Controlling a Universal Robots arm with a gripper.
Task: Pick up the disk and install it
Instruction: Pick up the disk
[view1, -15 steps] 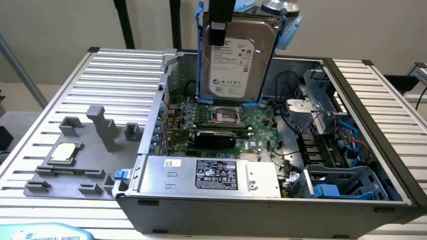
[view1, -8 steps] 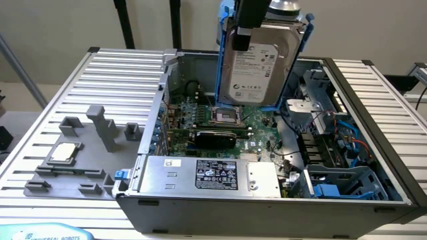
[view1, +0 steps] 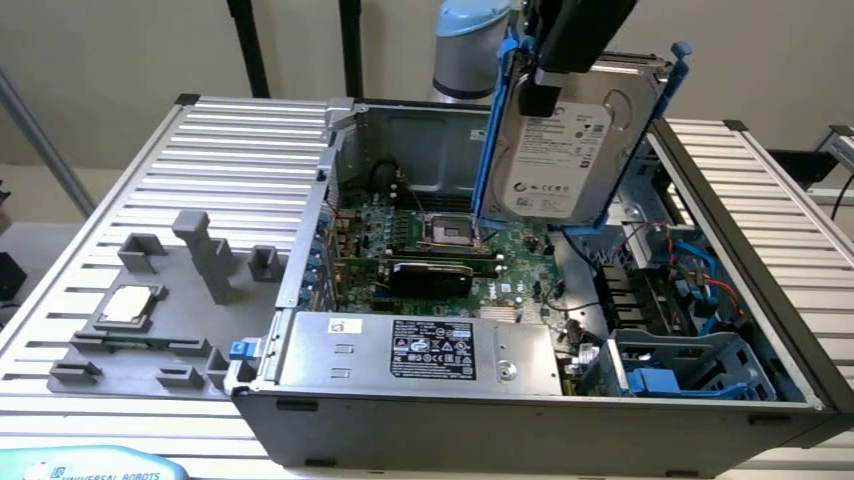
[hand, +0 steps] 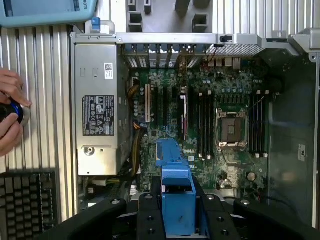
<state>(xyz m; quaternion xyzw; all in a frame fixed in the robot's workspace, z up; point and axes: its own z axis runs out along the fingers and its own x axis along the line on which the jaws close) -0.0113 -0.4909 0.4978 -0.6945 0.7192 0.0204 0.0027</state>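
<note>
The disk (view1: 567, 150), a silver-grey hard drive with a white label in a bright blue frame, hangs upright above the open computer case (view1: 307, 390), over its back right part. My gripper (view1: 561, 85) comes down from above and is shut on the disk's top edge. In the wrist view the blue frame (hand: 175, 175) sticks out between my black fingers (hand: 145, 217), with the motherboard (hand: 200, 115) far beneath it. The blue drive cage (view1: 694, 370) sits in the case's front right corner, well below the disk.
A grey power supply (view1: 414, 350) with a black-and-white label fills the case's front. On the exterior view's left, a grey fixture plate (view1: 200, 250) carries a small silver chip (view1: 130, 303). A person's hand (hand: 10, 117), a keyboard (hand: 27, 200) and a light blue pendant (hand: 45, 10) lie outside the case.
</note>
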